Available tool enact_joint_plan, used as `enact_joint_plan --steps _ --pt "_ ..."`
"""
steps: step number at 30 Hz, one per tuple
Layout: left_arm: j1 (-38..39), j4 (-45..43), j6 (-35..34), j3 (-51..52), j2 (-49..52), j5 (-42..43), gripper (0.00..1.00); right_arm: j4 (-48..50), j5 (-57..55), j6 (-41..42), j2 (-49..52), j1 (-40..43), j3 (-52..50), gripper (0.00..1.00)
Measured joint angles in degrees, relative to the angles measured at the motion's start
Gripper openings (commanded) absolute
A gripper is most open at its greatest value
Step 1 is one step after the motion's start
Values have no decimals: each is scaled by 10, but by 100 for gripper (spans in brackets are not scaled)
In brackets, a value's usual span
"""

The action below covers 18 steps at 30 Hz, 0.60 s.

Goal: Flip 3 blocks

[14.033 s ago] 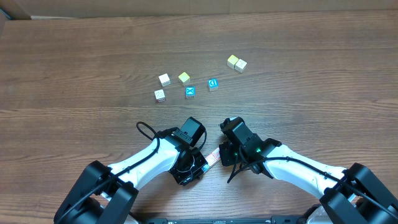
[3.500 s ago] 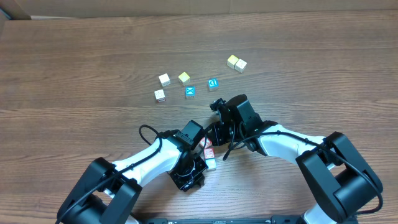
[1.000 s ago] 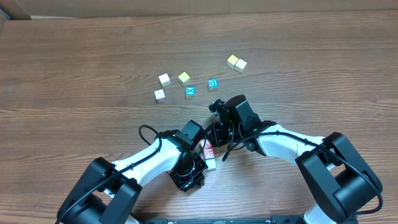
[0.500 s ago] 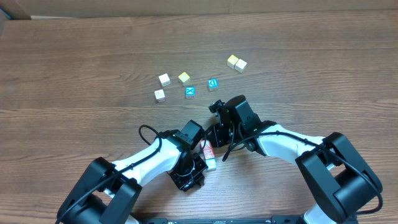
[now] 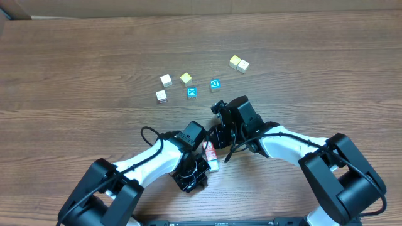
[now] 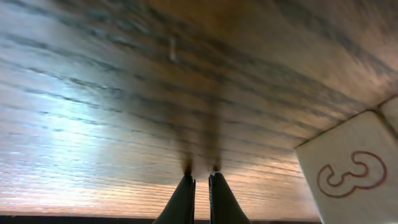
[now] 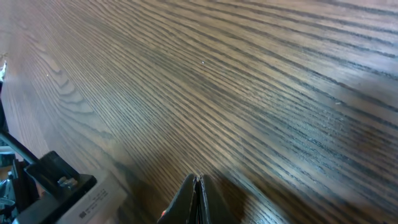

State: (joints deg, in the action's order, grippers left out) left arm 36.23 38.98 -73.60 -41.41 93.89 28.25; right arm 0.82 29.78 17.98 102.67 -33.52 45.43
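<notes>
Overhead is evenly lit and sharp. Left wrist view: pale glare at lower left, left gripper (image 6: pixel 201 186) casting twin blurred shadows upward.

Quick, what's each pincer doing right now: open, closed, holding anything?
Left pincer: closed, nothing between its tips.
Right pincer: closed, nothing between its tips.

blue cubes (image 5: pixel 191 92) (image 5: pixel 215 84) 2 | yellow cubes (image 5: pixel 186 78) (image 5: pixel 234 61) 2 | pale cubes (image 5: pixel 166 80) (image 5: pixel 161 96) (image 5: pixel 243 66) 3 | blocks (image 5: pixel 210 152) (image 5: pixel 213 166) 3 | arms (image 5: pixel 151 160) (image 5: pixel 295 147) 2

Dark wood-grain table (image 5: pixel 75 56), perhaps laminate
</notes>
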Motion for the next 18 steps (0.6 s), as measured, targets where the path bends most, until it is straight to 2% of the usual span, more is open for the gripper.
enact_joint_plan --steps 18 --pt "0 -31 -2 1 0 9 4 0 0 0 0 0 0 4"
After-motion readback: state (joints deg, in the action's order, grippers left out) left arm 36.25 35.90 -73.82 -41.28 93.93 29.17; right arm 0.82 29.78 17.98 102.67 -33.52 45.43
